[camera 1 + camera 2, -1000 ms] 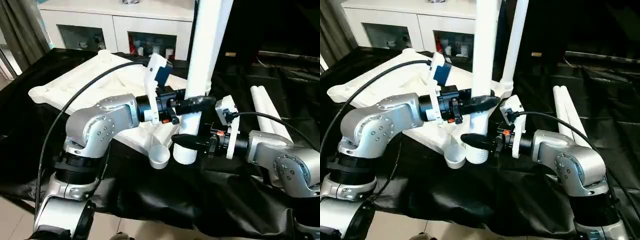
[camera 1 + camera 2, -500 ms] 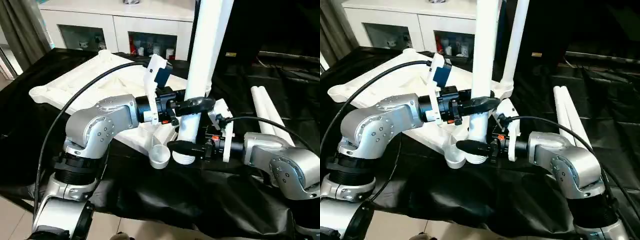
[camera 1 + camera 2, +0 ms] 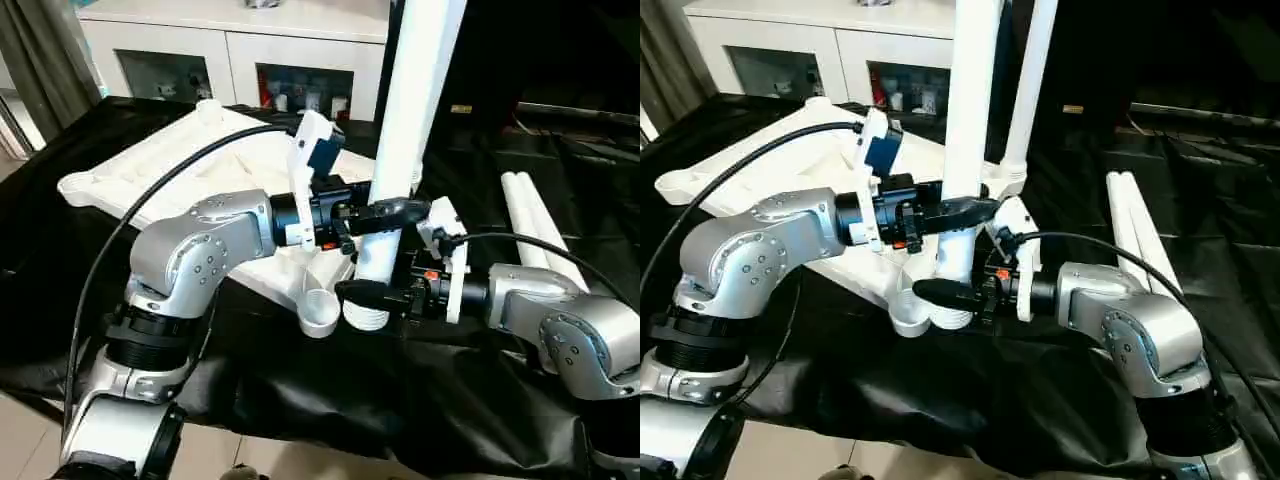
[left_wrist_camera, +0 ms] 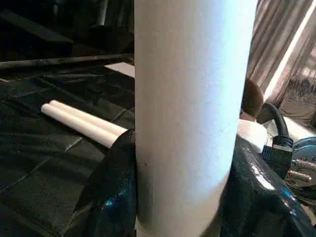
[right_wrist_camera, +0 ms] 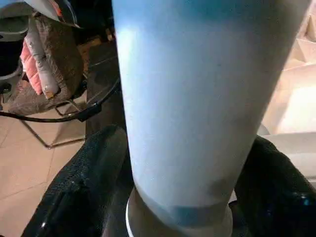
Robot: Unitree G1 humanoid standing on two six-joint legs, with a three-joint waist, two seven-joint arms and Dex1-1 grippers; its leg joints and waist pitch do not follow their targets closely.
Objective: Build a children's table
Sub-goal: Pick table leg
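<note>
The upright table leg [image 3: 412,110] has shifted left over the last second, its ribbed foot now just beside the open corner socket [image 3: 320,312] of the upturned table top [image 3: 165,165]. The left gripper [image 3: 385,213] clamps the leg higher up; the right gripper [image 3: 370,292] holds it near the foot. Seating looks close. Two spare legs [image 3: 535,225] lie on the black-draped tabletop [image 3: 330,400].

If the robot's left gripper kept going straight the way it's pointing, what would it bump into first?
The left gripper already straddles the upright white leg, so the leg is first. Beyond it, probably the right gripper's white wrist mount, though depth is hard to judge.
</note>
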